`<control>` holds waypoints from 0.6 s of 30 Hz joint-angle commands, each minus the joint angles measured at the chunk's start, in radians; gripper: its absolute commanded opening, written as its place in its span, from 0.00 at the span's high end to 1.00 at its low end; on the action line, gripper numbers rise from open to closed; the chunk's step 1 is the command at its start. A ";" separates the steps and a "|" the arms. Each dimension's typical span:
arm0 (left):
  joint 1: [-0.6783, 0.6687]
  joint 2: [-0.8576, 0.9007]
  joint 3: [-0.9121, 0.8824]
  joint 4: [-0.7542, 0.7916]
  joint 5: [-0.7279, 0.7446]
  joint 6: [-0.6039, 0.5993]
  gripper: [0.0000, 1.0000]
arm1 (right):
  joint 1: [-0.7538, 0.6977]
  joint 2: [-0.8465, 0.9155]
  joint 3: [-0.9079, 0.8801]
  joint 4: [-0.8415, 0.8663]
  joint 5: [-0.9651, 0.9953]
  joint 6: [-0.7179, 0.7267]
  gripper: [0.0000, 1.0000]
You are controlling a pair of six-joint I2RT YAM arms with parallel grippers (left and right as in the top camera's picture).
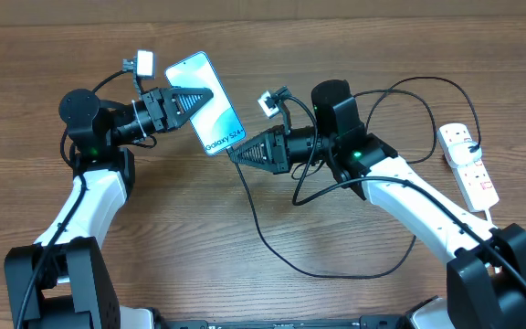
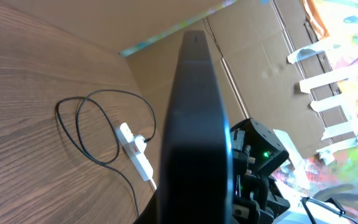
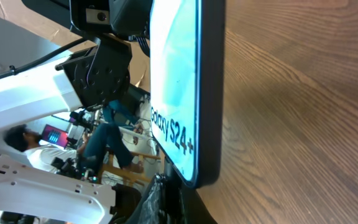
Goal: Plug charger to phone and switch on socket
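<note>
Two arms meet over a wooden table. The left gripper is clamped on the phone, which lies slantwise between the arms with its lit screen up. The right gripper, its fingers pressed together, points at the phone's lower end, just beside it. The charger runs out from under those fingers and loops wide across the table.

At the far right lies the socket, well apart from the phone. A white plug sits in it and a white cord trails from it. Its red switches are too small to read as on or off.

The charger's tip is hidden under the right gripper, so whether it has entered the phone cannot be told. From the left wrist the phone shows edge-on and blocks the fingers. From the right wrist its screen is cut off at the top, with "Galaxy S24+" legible.
</note>
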 commanded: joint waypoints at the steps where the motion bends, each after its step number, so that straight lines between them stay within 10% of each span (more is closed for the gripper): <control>1: -0.031 -0.006 0.012 0.001 0.135 0.005 0.96 | 0.002 -0.023 0.017 0.038 0.079 -0.025 0.95; 12: -0.027 -0.006 0.012 -0.082 0.087 0.139 0.96 | -0.021 -0.024 0.017 -0.297 0.126 -0.286 0.64; 18: -0.027 -0.006 0.012 -0.350 -0.022 0.306 0.96 | -0.023 -0.079 0.017 -0.516 0.166 -0.393 0.30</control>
